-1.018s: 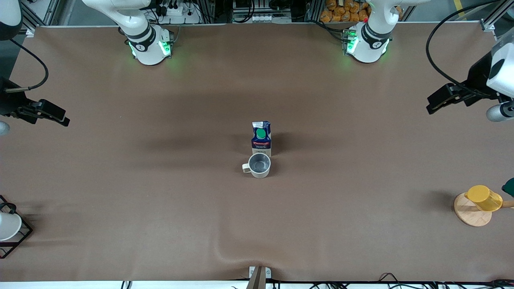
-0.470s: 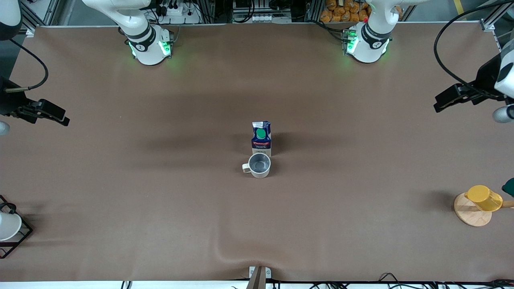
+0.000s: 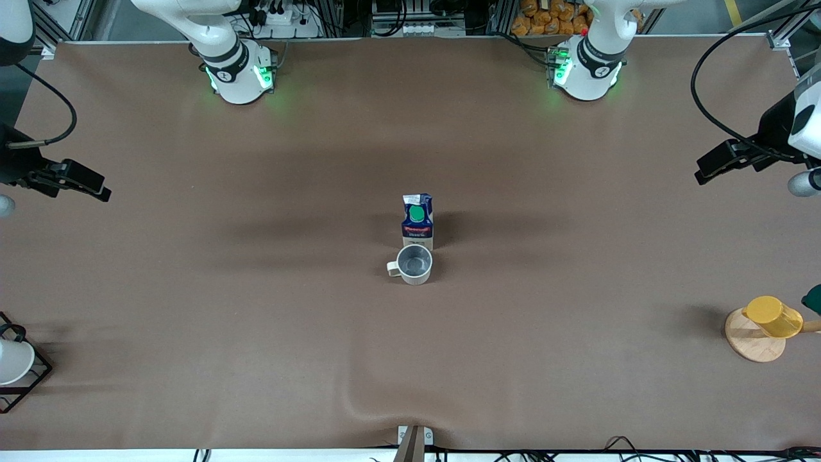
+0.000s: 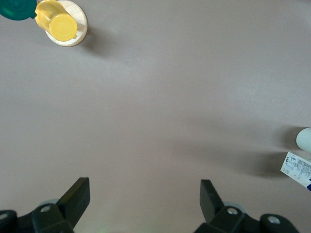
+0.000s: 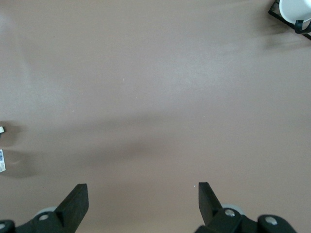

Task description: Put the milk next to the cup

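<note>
The milk [image 3: 417, 220], a dark-blue carton with a green cap, stands upright in the middle of the table. The cup [image 3: 414, 264], a beige mug with a grey inside, stands right beside it, nearer to the front camera, its handle toward the right arm's end. A corner of the milk [image 4: 297, 168] shows at the edge of the left wrist view. My left gripper [image 3: 705, 173] is open and empty, high over the left arm's end of the table; it also shows in the left wrist view [image 4: 144, 196]. My right gripper [image 3: 102, 190] is open and empty over the right arm's end; it also shows in the right wrist view [image 5: 142, 201].
A yellow plastic cup [image 3: 773, 316] hangs on a round-based wooden mug stand at the left arm's end, near a dark green thing [image 3: 812, 299]. A white cup [image 3: 13, 360] sits in a black wire rack [image 3: 29, 385] at the right arm's end. The brown cloth wrinkles at the front edge.
My left gripper has drawn back toward the left arm's end of the table. The right arm, the milk and the cup have not moved.
</note>
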Robot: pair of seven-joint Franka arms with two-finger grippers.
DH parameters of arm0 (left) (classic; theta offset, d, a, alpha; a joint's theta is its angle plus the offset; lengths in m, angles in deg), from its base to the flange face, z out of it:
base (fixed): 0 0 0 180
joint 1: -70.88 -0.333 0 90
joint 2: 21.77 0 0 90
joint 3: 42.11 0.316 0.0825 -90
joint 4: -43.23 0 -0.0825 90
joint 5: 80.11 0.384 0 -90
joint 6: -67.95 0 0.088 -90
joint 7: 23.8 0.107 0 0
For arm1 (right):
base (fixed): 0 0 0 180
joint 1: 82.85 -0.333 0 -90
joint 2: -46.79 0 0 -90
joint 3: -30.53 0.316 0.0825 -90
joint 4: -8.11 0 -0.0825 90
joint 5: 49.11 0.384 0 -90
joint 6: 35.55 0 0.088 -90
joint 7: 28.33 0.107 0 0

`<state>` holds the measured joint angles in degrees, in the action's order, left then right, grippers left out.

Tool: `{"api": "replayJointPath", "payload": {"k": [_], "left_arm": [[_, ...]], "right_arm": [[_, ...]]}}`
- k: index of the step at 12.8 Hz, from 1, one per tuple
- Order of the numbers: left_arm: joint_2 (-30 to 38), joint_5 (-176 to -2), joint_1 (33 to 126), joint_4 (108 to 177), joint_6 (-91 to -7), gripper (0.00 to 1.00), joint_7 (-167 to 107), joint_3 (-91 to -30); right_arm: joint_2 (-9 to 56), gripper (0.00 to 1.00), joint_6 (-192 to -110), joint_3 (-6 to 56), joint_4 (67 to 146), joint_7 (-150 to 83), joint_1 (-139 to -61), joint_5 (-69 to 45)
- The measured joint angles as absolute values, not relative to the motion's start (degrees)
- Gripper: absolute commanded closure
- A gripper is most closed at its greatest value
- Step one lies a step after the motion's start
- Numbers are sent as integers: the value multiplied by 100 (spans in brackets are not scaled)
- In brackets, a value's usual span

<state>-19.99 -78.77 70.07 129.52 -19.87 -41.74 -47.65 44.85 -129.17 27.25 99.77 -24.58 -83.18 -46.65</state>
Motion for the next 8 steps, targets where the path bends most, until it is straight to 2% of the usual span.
{"api": "replayJointPath", "payload": {"k": [8], "left_arm": [[-2024, -7877, 7137, 12919, -2041, 0, -3615, -4681]], "right_arm": [[4473, 0, -12907, 2733, 9978, -2452, -8318, -4665]]}}
